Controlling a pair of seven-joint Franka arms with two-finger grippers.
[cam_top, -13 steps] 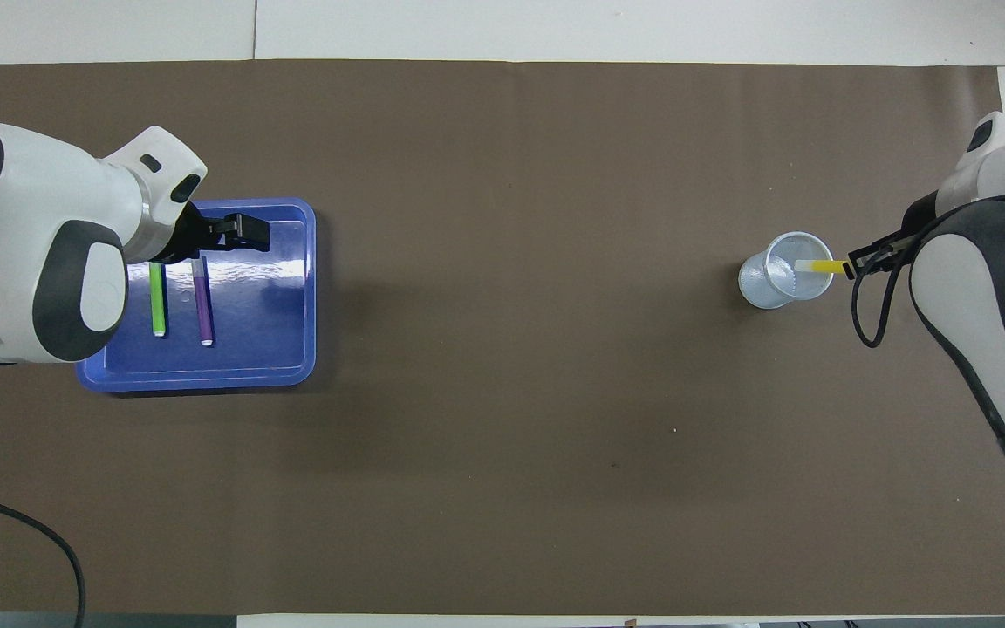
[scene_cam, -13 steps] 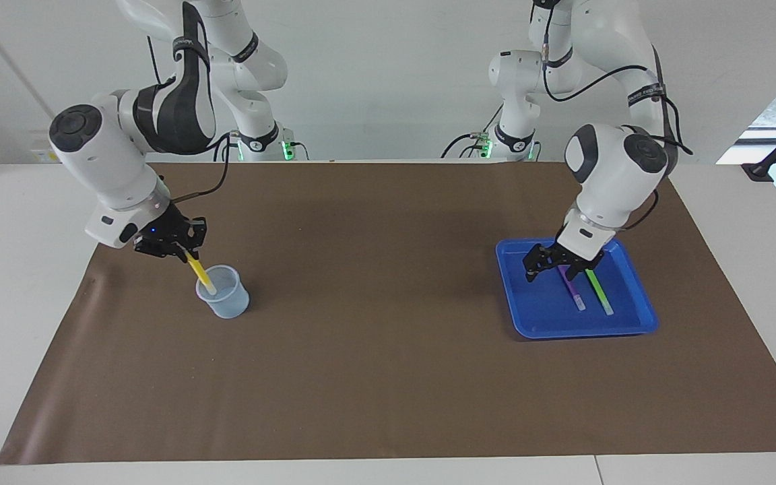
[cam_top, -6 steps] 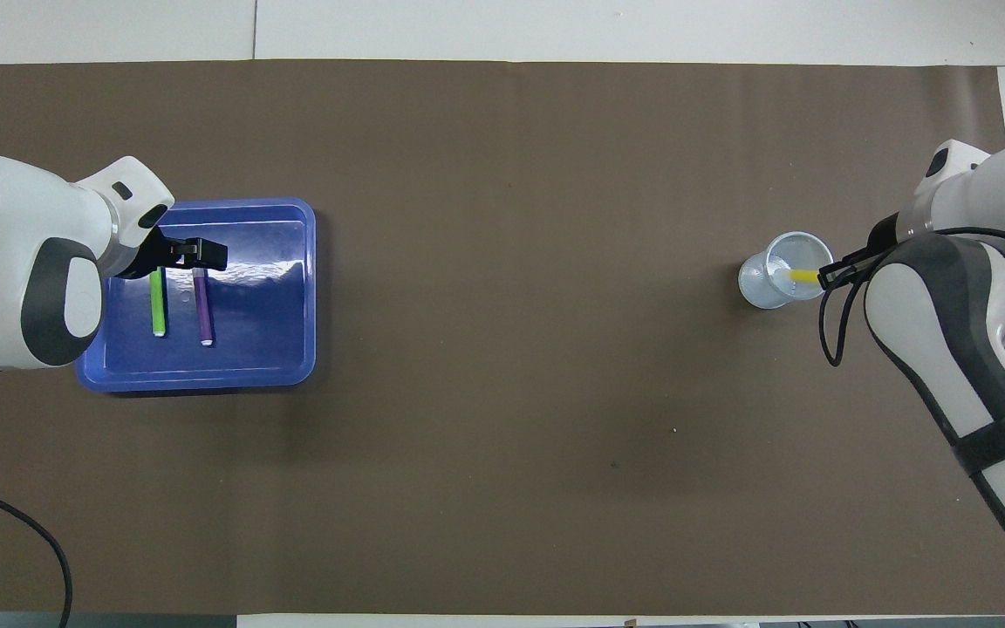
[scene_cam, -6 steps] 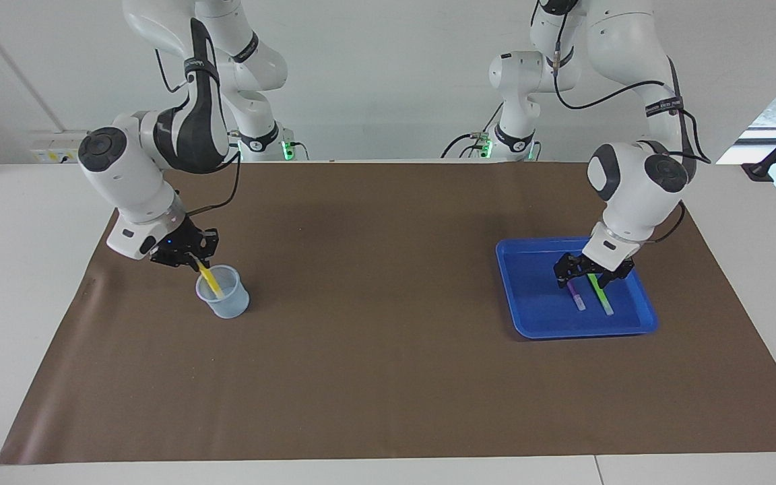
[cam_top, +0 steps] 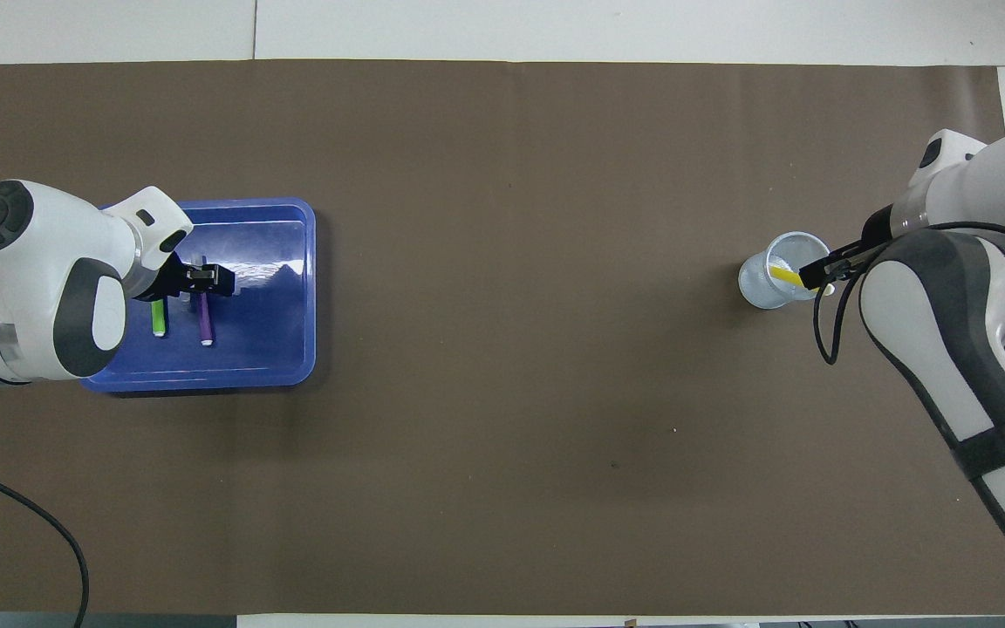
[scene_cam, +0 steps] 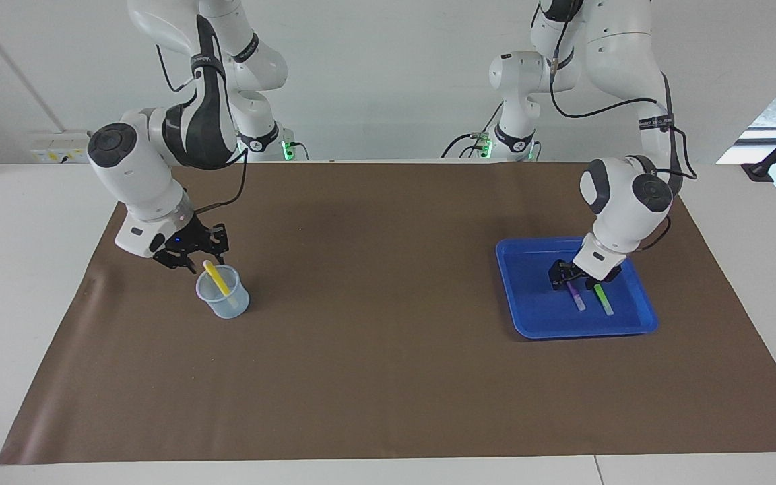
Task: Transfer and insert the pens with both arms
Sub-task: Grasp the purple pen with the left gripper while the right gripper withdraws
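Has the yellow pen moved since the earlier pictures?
Yes. The yellow pen has dropped deeper into the clear cup and now leans on its rim, free of the right hand.

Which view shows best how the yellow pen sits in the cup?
The facing view: the yellow pen leans inside the clear cup, its top above the rim. In the overhead view the right gripper covers part of the pen, leaving a short yellow strip.

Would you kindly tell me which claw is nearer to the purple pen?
Left. The left claw is down in the blue tray, right at the purple pen; the right claw is over the cup.
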